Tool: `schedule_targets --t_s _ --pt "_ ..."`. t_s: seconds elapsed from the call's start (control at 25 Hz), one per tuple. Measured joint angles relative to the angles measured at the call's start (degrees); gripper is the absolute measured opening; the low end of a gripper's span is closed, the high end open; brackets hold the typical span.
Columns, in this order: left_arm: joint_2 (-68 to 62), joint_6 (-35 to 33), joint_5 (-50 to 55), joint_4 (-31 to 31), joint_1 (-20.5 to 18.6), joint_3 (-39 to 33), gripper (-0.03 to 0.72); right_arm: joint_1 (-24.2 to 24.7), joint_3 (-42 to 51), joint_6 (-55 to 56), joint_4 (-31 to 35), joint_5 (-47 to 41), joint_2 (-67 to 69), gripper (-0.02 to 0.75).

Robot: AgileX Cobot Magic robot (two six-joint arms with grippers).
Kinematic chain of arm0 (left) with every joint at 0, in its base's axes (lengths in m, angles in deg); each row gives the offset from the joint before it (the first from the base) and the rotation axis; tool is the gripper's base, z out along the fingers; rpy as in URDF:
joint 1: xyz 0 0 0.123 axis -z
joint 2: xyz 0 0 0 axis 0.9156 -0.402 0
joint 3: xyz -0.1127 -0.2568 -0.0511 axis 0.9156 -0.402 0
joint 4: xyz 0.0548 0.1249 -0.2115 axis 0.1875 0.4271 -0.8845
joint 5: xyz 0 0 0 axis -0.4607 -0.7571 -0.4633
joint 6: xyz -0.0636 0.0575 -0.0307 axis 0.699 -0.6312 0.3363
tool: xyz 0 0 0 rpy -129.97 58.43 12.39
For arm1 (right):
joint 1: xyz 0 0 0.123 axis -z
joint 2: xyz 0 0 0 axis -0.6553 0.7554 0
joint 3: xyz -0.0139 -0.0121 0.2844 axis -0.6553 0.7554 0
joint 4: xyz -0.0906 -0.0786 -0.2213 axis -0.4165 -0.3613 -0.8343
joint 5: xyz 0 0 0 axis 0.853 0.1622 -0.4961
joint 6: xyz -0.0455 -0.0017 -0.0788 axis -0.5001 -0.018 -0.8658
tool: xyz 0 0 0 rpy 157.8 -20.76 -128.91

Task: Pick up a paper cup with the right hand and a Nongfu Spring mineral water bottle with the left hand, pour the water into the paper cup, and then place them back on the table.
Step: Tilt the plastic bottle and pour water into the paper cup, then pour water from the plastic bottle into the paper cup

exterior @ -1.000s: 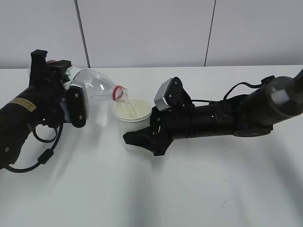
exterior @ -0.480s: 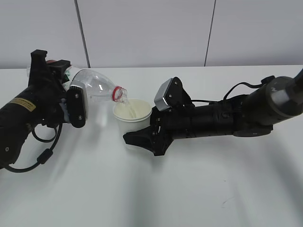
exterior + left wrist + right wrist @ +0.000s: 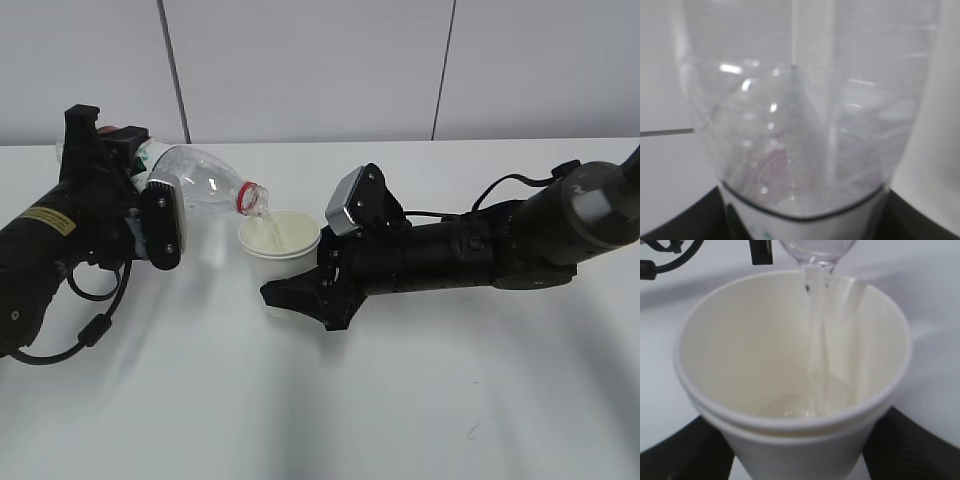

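My left gripper (image 3: pixel 150 182) is shut on the Nongfu Spring mineral water bottle (image 3: pixel 200 178), which is tipped to the right with its red-ringed mouth over the paper cup (image 3: pixel 280 243). A thin stream of water (image 3: pixel 815 340) falls into the cup, and a little water lies at its bottom. My right gripper (image 3: pixel 287 272) is shut on the cup and holds it upright just above the table (image 3: pixel 300 400). In the left wrist view the clear bottle (image 3: pixel 805 125) fills the frame between the fingers (image 3: pixel 670 225). In the right wrist view the cup (image 3: pixel 740 350) sits between the fingers (image 3: pixel 680 450).
A small dark scuff mark (image 3: pixel 472 432) shows on the white tabletop at the front right. A grey panelled wall (image 3: pixel 300 60) stands behind the table. The left arm's looped black cable (image 3: pixel 95 325) hangs near the table surface.
Nothing has visibly moved. The bottle stays tipped over the cup and the water keeps running.
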Motion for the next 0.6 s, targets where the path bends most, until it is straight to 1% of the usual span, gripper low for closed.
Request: schedule_targets --t_s 0.6 --pt "0.0 0.0 -0.2 -0.1 0.0 0.0 0.394 0.0 0.0 0.0 -0.1 -0.1 0.0 0.519"
